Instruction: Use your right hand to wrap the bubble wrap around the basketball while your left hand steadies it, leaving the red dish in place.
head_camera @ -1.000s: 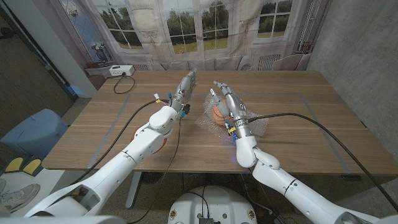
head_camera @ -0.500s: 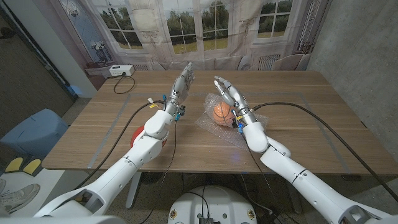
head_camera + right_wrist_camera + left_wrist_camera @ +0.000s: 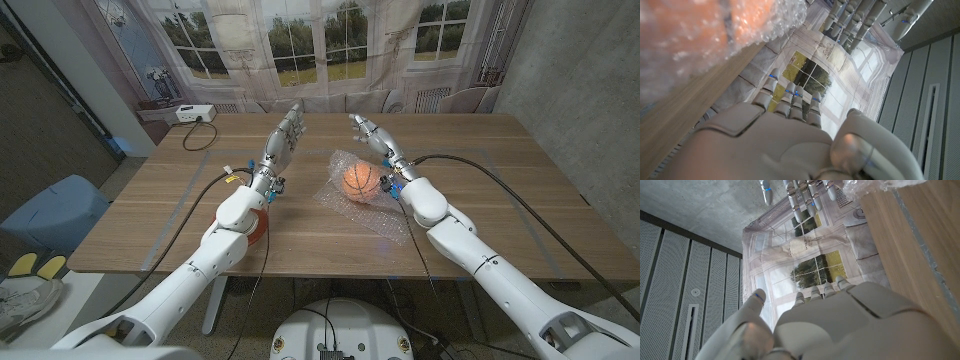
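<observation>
Orange basketball (image 3: 359,180) sits mid-frame on crumpled clear bubble wrap sheet (image 3: 372,210), wooden desk (image 3: 500,190) beneath. Right hand (image 3: 372,136) above and just right of ball, fingers spread, empty, nearer. Left hand (image 3: 283,135) upper left of ball, well apart, fingers straight, empty. Red dish (image 3: 255,222) lower left, partly under left arm.

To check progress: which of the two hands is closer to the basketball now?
The right hand; it hovers open just beside the basketball, while the left hand is farther away.

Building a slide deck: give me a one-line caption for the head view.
Both robot hands, left and right, raised open beside the basketball on bubble wrap, red dish under the left arm.
</observation>
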Robot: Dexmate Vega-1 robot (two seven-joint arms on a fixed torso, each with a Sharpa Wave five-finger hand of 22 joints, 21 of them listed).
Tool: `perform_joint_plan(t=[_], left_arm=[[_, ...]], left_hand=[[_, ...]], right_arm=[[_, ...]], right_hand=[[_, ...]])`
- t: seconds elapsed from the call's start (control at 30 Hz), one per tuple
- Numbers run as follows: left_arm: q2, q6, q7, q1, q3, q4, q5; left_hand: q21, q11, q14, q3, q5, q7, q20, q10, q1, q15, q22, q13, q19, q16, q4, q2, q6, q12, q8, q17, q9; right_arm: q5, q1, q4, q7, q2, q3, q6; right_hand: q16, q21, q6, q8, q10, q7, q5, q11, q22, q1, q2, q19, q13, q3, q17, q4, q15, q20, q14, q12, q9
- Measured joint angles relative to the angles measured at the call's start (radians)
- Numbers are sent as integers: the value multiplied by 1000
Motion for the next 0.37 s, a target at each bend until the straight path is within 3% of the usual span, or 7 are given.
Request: perform_joint_plan(t=[0.13, 0.23, 0.3, 0.37], left_arm=[[9, -2, -13, 14, -9, -3, -14], [13, -2, -23, 22, -14, -3, -30], [17, -2, -26, 28, -22, -3, -39], [19, -3, -27, 35, -28, -2, -45]], left_hand=[[0, 0, 0, 0, 0, 0, 5, 0, 0, 0, 0, 0, 5, 0, 0, 0, 0, 0, 0, 0, 0], [0, 0, 0, 1, 4, 0, 5, 0, 0, 0, 0, 0, 5, 0, -7, 0, 0, 0, -4, 0, 0], [0, 0, 0, 0, 4, 0, 5, 0, 0, 0, 0, 0, 5, -1, -8, 0, 0, -4, -8, 0, 0], [0, 0, 0, 0, 4, 0, 5, 0, 4, 0, 0, 0, 5, -7, -8, 4, 0, -5, -11, 0, 0]], right_arm=[[84, 21, 36, 40, 10, 17, 12], [127, 42, 75, 51, 20, 32, 13], [149, 55, 97, 54, 27, 40, 13], [163, 64, 112, 45, 32, 45, 13]], right_hand=[[0, 0, 13, 4, 9, 6, -8, 9, 0, -5, -5, 9, -5, -3, -7, -3, 5, -9, 23, 0, 0], [-1, -10, 21, 4, 14, 14, -13, 14, 0, -6, -6, -11, -11, -4, -16, -4, 13, -35, 18, -8, 0], [-13, -37, 22, 4, 14, 15, -19, 14, 0, -10, -6, -57, -18, -1, -27, -7, 23, -64, -1, -16, 0], [-31, -77, 32, 4, 19, 13, -28, 18, -2, -13, -8, -136, -27, 2, -45, -16, 15, -82, -48, -28, 0]])
